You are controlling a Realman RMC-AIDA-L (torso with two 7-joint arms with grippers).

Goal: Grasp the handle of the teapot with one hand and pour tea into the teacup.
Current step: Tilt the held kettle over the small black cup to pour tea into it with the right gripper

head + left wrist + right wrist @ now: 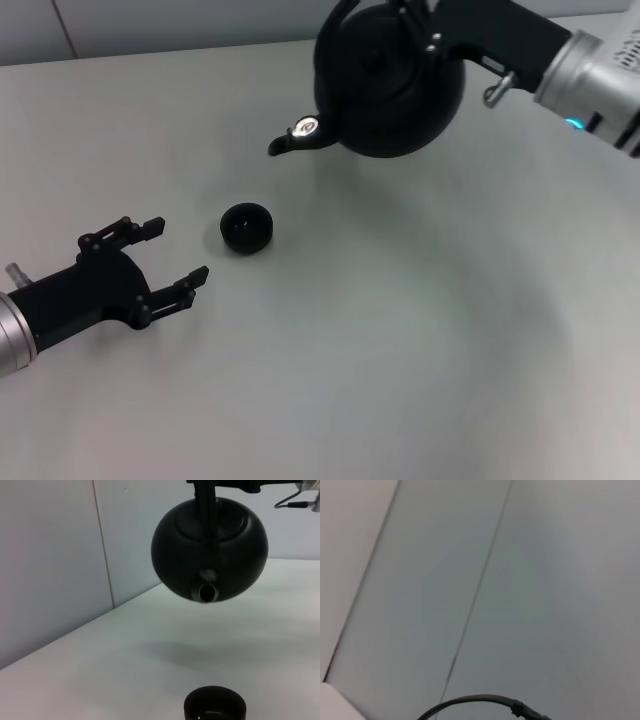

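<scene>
The matte-black teapot (pixel 395 90) hangs in the air at the back right of the table, tilted with its spout (pixel 285 143) pointing left and down. My right gripper (pixel 425 25) is shut on the handle (pixel 338 18) at the pot's top. The small black teacup (pixel 246 228) stands on the table below and slightly left of the spout. My left gripper (pixel 180 250) rests open just left of the cup, holding nothing. The left wrist view shows the teapot (pixel 210 550) from the front, its spout (pixel 207 592) above and beyond the teacup (pixel 215 706).
The grey table (pixel 400 330) spreads around the cup. A pale panelled wall (pixel 50 555) stands behind the table. The right wrist view shows only that wall and the teapot's black handle (pixel 470 700).
</scene>
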